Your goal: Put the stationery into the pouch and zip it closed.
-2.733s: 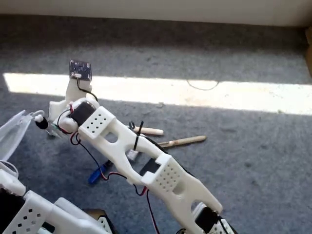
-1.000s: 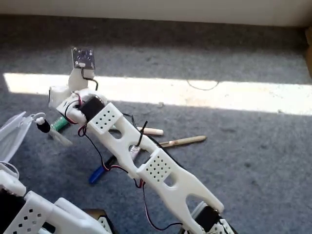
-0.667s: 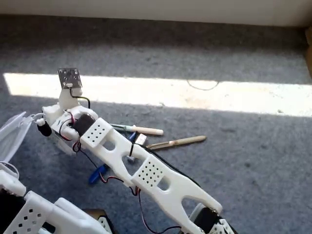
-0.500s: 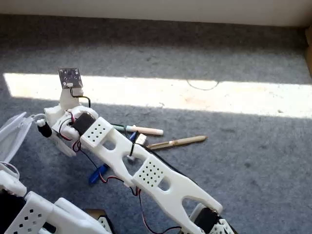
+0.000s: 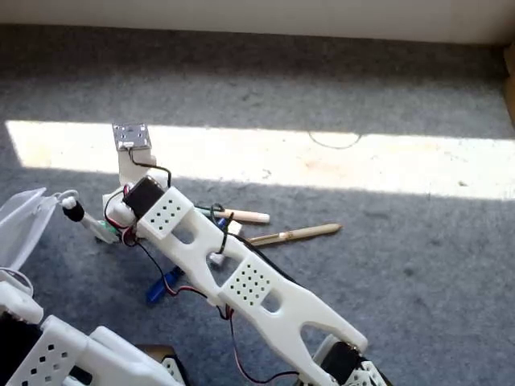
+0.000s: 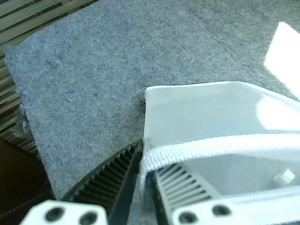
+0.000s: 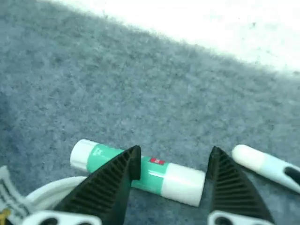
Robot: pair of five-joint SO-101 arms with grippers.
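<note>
A clear pouch (image 6: 215, 112) lies on the grey carpet, at the left edge in the high view (image 5: 20, 221). My left gripper (image 6: 143, 176) is shut on its white zip band. My right gripper (image 7: 174, 157) is open and hangs low over a green and white glue stick (image 7: 140, 172), one finger over its middle and the other just past its end. In the high view the right gripper (image 5: 109, 229) sits just right of the pouch's mouth. A white pen (image 7: 262, 165) lies close beside the glue stick. Farther right lie a pale pen (image 5: 244, 215), a wooden stick (image 5: 294, 234) and a blue pen (image 5: 161, 287).
The right arm (image 5: 241, 281) stretches from the bottom right across the loose stationery. The left arm's base (image 5: 48, 354) fills the bottom left. A white cord with a black knob (image 5: 72, 211) hangs by the pouch. Sunlit carpet lies beyond.
The right arm's wrist has swung up and back down near the pouch; since half a second ago it shifted slightly right and its gripper is now over the glue stick. The pouch has stayed put.
</note>
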